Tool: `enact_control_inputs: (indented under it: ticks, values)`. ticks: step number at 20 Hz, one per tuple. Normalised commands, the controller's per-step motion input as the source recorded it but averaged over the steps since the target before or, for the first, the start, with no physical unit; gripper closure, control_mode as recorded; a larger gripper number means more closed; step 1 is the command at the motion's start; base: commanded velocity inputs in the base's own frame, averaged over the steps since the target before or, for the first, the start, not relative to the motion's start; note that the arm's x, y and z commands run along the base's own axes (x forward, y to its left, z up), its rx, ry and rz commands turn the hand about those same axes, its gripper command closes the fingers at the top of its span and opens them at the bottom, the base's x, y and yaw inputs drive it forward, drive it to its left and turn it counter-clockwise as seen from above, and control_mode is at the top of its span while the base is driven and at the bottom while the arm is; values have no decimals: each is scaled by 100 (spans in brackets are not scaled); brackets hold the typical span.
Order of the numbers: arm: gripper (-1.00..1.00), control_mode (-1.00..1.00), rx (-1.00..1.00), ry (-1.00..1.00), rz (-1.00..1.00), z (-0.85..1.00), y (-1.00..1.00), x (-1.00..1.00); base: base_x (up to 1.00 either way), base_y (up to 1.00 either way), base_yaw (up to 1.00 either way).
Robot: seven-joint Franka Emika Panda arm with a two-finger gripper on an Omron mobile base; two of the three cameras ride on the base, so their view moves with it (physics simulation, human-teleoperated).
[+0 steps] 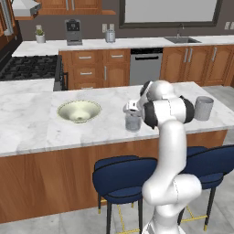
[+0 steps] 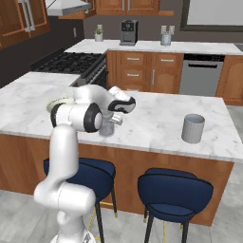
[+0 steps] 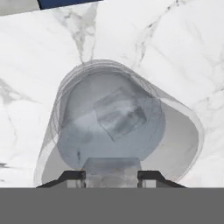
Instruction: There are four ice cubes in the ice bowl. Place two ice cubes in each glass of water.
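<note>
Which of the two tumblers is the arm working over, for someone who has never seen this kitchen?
Start at the marble island counter with the blue stools along its front. The tumbler in question stands near the front edge, between the cream-green bowl and the other tumbler. Unlike that one, it sits directly under the end effector and has an ice cube inside.

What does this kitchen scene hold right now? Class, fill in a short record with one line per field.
Gripper: shut on an ice cube, above the near glass
Near glass: upright on the island counter, one ice cube inside
Far glass: upright at the counter's other end, contents not visible
Ice bowl: on the counter, apart from both glasses; no cubes discernible inside
</note>
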Motion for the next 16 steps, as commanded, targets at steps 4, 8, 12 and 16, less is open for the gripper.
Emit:
enact_control_inputs:
  ticks: [4, 8, 12, 16]
  values:
    - [100, -100, 0, 29, 15, 49, -46, 66, 0, 0, 0]
    - [-100, -100, -1, 24, 11, 62, -15, 52, 0, 0, 0]
    - [-100, -100, -3, 14, 8, 90, 0, 24, 0, 0, 0]
    - [-100, -100, -1, 14, 8, 80, -1, 18, 0, 0, 0]
